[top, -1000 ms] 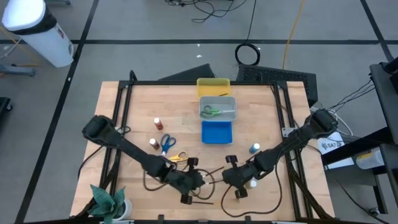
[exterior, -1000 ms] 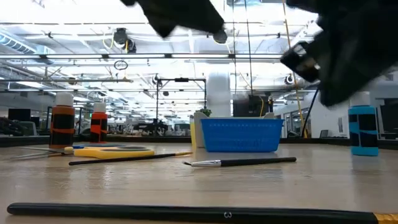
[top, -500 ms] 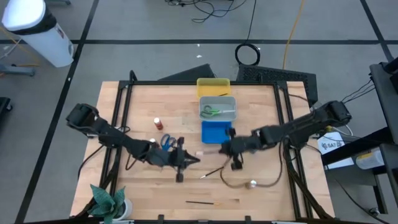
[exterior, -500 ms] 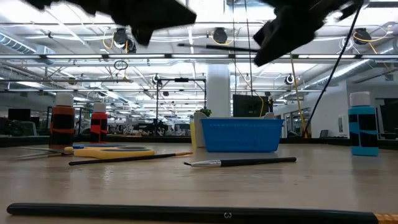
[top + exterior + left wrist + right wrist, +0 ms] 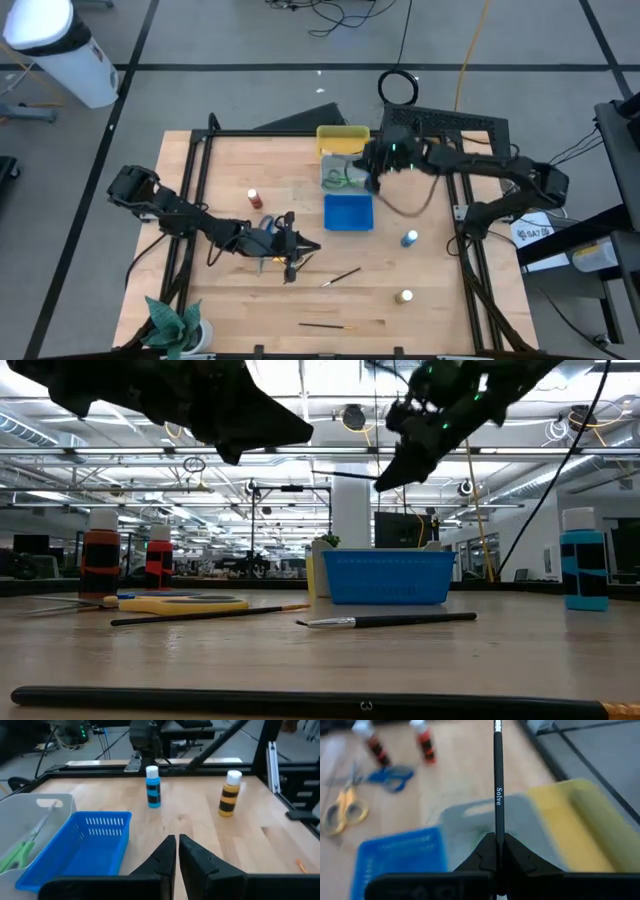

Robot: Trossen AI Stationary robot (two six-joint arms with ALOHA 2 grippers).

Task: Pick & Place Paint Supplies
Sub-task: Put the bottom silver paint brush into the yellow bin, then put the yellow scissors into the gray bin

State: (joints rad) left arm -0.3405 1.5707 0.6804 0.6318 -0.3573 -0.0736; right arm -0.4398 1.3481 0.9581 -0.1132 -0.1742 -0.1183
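Brush (image 5: pixel 498 780), thin black handle (white "Solve" lettering), pinched in right claw (image 5: pixel 498 851), left claw (image 5: pixel 177 851) closed empty.

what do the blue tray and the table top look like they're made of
Blue tray: looks like moulded plastic, even bright colour, thin walls with slotted vents, faint sheen. Table top: looks like pale wood, likely butcher block or a laminate copy, with visible plank seams and grain and a matte finish.

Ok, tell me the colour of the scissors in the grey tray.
Green scissors; clearest in the left wrist view.
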